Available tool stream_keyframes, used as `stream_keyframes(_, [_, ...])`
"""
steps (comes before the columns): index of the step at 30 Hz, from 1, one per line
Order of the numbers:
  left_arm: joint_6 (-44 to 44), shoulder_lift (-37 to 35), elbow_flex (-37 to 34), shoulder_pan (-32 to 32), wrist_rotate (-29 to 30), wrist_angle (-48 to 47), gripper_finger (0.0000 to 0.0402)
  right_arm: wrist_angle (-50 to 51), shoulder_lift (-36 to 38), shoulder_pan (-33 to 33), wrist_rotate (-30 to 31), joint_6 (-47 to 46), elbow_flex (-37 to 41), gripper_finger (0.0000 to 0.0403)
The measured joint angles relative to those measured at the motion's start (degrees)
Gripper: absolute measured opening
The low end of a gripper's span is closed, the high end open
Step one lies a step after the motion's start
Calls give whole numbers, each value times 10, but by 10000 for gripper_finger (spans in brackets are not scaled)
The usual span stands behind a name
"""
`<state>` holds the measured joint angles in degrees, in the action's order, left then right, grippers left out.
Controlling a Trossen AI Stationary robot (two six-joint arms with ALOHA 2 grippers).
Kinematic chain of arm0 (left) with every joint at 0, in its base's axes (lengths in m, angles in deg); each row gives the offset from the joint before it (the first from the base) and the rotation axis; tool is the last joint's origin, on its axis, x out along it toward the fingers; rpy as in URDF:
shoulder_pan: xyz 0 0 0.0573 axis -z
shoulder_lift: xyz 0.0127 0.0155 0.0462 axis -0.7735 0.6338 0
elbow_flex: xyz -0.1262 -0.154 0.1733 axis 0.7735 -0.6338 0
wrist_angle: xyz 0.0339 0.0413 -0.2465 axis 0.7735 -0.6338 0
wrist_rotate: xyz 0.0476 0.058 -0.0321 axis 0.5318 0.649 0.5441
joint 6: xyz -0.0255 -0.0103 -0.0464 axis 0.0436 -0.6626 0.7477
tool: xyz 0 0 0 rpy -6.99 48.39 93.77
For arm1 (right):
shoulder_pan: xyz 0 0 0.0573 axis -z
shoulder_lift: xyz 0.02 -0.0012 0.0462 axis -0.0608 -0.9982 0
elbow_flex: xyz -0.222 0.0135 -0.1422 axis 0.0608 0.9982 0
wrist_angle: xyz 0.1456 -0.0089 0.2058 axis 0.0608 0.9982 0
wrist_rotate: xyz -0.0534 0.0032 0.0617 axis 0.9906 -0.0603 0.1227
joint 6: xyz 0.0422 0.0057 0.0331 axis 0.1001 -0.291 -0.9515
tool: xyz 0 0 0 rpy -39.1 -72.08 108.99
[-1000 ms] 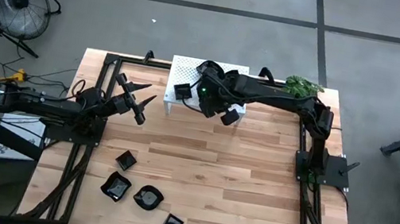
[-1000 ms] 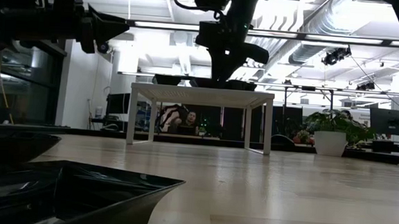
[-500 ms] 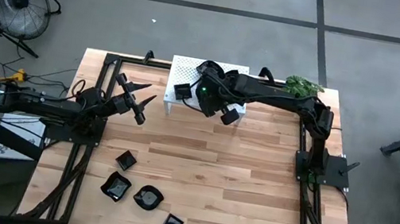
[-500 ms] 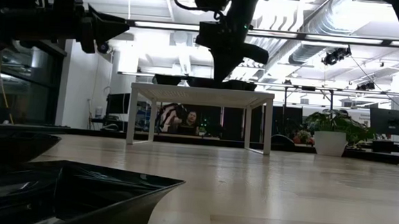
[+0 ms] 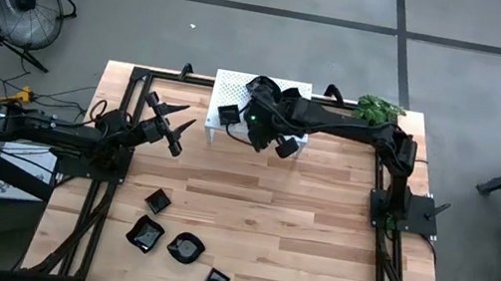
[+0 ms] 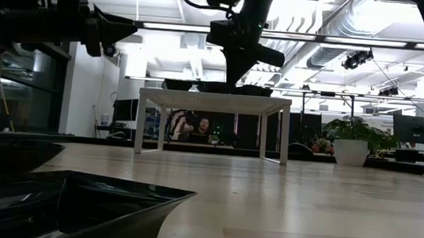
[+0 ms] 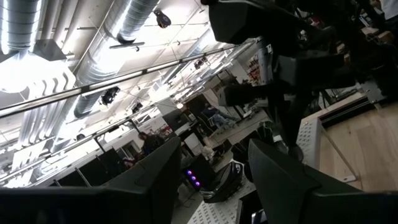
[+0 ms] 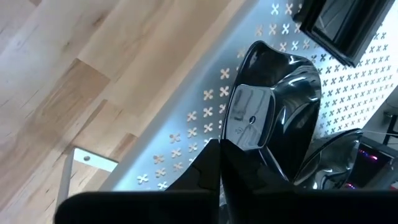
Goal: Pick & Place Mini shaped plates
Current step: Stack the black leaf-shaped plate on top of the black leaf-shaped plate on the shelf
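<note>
The right claw [image 5: 254, 133] is pinching shut on the rim of a glossy black wavy-edged mini plate [image 8: 273, 118] lying on the white perforated raised stand [image 5: 231, 85] at the far side of the pale wooden counter [image 5: 317, 232]. A square black dish [image 5: 227, 115] is sitting on the stand just beside it. The left claw [image 5: 172, 128] is hovering with fingers spread wide — holding nothing. Four more small black plates [image 5: 147, 235] are lying on the counter's near left part.
</note>
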<state>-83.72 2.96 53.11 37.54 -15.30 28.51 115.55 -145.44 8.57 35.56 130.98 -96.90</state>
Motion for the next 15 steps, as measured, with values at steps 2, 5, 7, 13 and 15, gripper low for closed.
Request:
stream_keyframes(2, [0,0,0,0,0,0,184,0,0,-3,1,0,0,1])
stream_keyframes(5, [0,0,0,0,0,0,184,1,0,-7,12,-5,0,1])
stream_keyframes(7, [0,0,0,0,0,0,184,4,0,-9,18,-6,-1,0])
stream_keyframes(13, [0,0,0,0,0,0,184,5,3,-9,20,-6,-1,0])
stream_keyframes(15, [0,0,0,0,0,-1,184,2,9,-9,16,-10,-1,0])
